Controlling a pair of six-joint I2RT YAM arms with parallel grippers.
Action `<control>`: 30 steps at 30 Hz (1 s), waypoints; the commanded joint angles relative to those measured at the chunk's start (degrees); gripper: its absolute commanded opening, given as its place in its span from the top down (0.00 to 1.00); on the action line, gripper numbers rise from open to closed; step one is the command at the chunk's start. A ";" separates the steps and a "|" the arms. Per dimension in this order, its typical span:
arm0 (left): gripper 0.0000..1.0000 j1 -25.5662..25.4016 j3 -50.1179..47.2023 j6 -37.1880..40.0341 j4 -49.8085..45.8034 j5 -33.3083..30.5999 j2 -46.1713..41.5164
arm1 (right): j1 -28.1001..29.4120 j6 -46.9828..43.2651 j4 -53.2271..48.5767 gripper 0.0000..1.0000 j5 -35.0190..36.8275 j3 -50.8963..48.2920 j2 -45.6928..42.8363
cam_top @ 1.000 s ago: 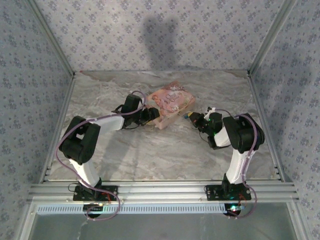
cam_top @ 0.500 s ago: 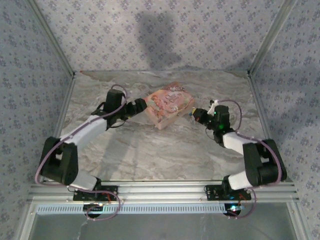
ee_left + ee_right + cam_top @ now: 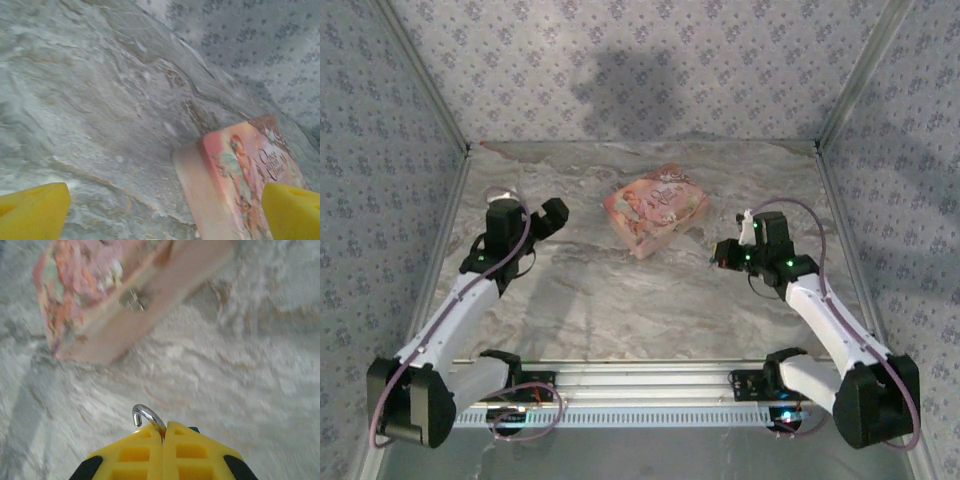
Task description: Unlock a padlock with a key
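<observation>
Marble tabletop (image 3: 620, 300), flowered walls. Left gripper (image 3: 162, 212) gapes wide, holding nothing (pink box (image 3: 240, 170) at lower right). Right gripper (image 3: 164, 432) is clamped on the padlock (image 3: 146, 414), silver shackle poking out, bottom centre.

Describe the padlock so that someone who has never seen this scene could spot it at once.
On the marbled table, look right of the pink picture box to the right gripper. The padlock is pinched between its shut yellow fingers, its curved shackle poking out in front. It is the one shiny metal hook here, far smaller than the box.
</observation>
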 commanded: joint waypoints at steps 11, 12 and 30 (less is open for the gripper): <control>0.02 3.13 -3.73 -1.25 1.65 -3.38 -3.87 | 1.79 -0.85 -18.25 1.00 2.41 -4.54 -0.27; 0.02 3.17 -3.84 -1.38 1.65 -3.25 -3.96 | 1.92 -0.89 -17.64 1.00 2.06 -4.83 0.61; 0.02 3.25 -2.03 -2.39 0.29 -0.68 -0.38 | 3.87 -0.41 -5.30 0.91 -2.86 -6.05 12.72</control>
